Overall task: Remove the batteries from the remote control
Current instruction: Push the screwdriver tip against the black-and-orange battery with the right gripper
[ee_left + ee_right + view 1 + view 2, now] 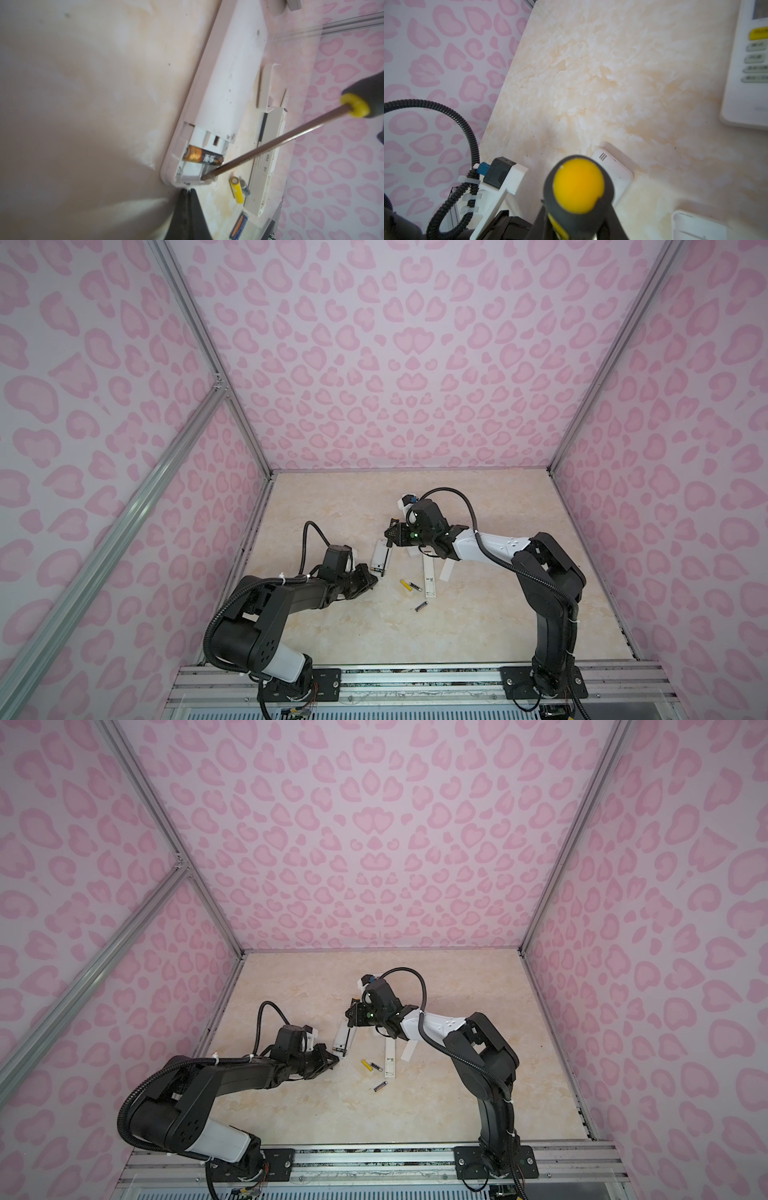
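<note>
Marble-patterned worktop (478, 614) carries a white remote (381, 559), back up and open, with one black-and-gold battery (202, 159) inside; the right hand (394, 533) grips a screwdriver (270, 145) tipped into the empty slot, the left hand (188, 195) sits closed and empty at the remote's end, and three loose batteries (404, 585) lie at four o'clock from it.

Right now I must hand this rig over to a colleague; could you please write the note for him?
Left gripper: shut, empty, tips against the open end of the white remote.
Right gripper: shut on the screwdriver, whose tip sits in the open battery compartment.
Done: three cells loose on the table: yellow battery, dark battery beside it, blue-and-orange battery nearer the arm bases.
Left: one black-and-gold battery sits in the compartment; lever it out, probably with the screwdriver.
</note>
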You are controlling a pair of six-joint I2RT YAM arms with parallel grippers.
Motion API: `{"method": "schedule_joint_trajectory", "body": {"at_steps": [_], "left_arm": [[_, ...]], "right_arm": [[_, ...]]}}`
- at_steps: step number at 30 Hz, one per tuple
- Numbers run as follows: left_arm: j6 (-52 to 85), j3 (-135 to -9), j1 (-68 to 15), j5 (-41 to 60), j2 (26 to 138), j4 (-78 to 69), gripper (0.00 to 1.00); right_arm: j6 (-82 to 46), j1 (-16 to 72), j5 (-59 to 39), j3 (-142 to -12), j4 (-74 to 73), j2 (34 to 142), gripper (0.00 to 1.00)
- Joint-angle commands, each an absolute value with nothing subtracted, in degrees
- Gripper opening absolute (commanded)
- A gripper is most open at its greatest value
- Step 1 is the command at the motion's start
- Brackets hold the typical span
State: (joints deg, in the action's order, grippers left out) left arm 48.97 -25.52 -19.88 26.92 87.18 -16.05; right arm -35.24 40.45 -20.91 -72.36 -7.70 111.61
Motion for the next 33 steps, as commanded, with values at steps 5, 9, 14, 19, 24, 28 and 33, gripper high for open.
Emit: {"method": "schedule_joint_trajectory", "body": {"at_steps": [5, 9, 14, 19, 24, 28, 33], "left_arm": [[48.48, -25.59, -19.89, 25.2, 85.26, -12.02, 0.04], [48.19, -26.05, -19.87, 25.31, 82.55, -11.25, 0.07], [47.74, -26.47, -19.87, 24.12, 78.15, -6.7, 0.11], [46.91, -26.85, -19.79, 22.85, 76.21, -3.45, 0.11], [47.02, -26.28, -19.79, 22.59, 75.72, -2.9, 0.12], [46.76, -26.98, -19.74, 22.41, 75.7, -2.02, 0.11], [46.88, -27.03, -19.72, 22.06, 76.1, -2.09, 0.11]], "right_arm": [[-30.92, 41.16, -17.16, -72.36, -5.52, 108.65, 0.0], [-27.11, 42.32, -15.69, -73.43, -4.61, 107.61, 0.0], [-20.12, 45.1, -13.71, -73.72, -6.19, 106.37, 0.0], [-13.57, 47.08, -14.29, -71.38, -12.85, 105.43, 0.0], [-6.94, 48.45, -14.08, -72.23, -13.48, 106.29, 0.0], [-3.58, 49.19, -14.3, -73.13, -12.74, 107.05, 0.0], [-2.11, 49.67, -14.44, -73.04, -13.22, 107.79, 0.0]]}}
